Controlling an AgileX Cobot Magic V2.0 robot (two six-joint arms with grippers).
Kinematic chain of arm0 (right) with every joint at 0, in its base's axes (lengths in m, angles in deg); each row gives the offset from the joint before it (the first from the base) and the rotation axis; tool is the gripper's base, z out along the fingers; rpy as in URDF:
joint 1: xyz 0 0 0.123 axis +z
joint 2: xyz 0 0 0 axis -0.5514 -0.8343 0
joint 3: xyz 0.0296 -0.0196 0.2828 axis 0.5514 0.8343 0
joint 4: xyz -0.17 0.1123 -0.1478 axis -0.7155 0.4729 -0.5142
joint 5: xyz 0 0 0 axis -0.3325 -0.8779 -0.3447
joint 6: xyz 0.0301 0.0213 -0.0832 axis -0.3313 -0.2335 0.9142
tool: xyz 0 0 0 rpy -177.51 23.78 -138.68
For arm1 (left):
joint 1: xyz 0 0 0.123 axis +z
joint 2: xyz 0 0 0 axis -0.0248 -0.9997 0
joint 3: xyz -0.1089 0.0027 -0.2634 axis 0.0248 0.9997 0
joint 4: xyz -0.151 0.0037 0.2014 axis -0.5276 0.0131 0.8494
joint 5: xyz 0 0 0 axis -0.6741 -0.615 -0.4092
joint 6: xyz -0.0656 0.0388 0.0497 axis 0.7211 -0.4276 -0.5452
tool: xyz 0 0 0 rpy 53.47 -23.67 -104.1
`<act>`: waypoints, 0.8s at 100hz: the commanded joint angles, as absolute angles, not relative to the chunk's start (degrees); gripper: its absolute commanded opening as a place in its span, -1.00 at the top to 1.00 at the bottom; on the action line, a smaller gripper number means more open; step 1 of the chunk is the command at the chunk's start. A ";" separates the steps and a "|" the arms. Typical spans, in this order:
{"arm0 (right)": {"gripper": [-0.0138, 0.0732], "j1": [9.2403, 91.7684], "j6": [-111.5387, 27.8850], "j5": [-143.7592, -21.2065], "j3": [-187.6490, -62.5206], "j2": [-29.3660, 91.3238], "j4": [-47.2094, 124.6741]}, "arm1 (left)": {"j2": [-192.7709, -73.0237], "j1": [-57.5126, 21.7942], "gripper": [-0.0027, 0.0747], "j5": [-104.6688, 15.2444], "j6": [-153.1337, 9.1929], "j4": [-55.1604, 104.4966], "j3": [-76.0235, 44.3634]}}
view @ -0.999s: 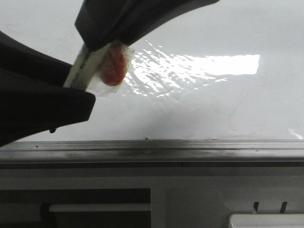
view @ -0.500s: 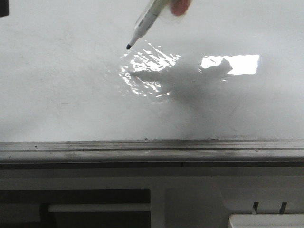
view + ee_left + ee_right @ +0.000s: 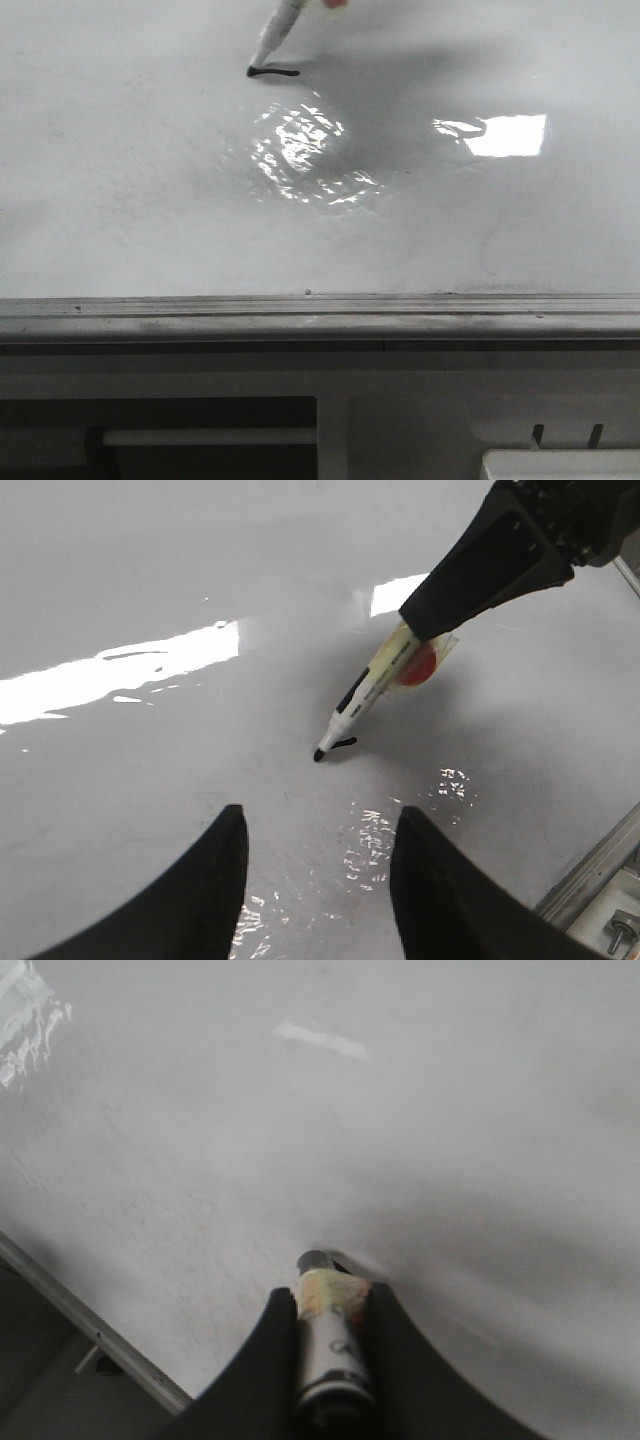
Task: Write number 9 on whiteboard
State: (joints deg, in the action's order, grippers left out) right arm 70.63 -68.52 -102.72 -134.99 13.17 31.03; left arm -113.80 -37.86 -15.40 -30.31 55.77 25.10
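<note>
Since touching down, your marker (image 3: 273, 38) has drawn a short stroke (image 3: 274, 72); right pincer (image 3: 328, 1360) clamps its light, stiff barrel, left pincer (image 3: 318, 880) gapes.

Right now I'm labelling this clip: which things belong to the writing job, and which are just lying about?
In use:
whiteboard
marker
right gripper
first dark stroke

Idle:
left gripper, open, holding nothing
grey ledge
white box

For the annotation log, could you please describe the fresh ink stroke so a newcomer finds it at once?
Start at the glossy whiteboard. Near its far edge, under the marker tip, lies a short black stroke. It is the only dark mark among white glare patches.
</note>
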 commanded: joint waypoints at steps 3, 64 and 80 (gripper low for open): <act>0.84 71.27 -67.65 -104.53 -136.21 12.43 28.22 | -113.68 -37.78 0.12 -10.29 -29.77 54.99 23.50; 0.84 68.02 -67.95 -111.89 -135.45 15.03 30.36 | -113.68 -37.89 0.12 -10.48 -29.77 54.99 23.50; 0.84 69.37 -67.95 -108.72 -129.61 16.09 32.99 | -113.68 -37.89 0.12 -11.72 -29.77 55.26 23.50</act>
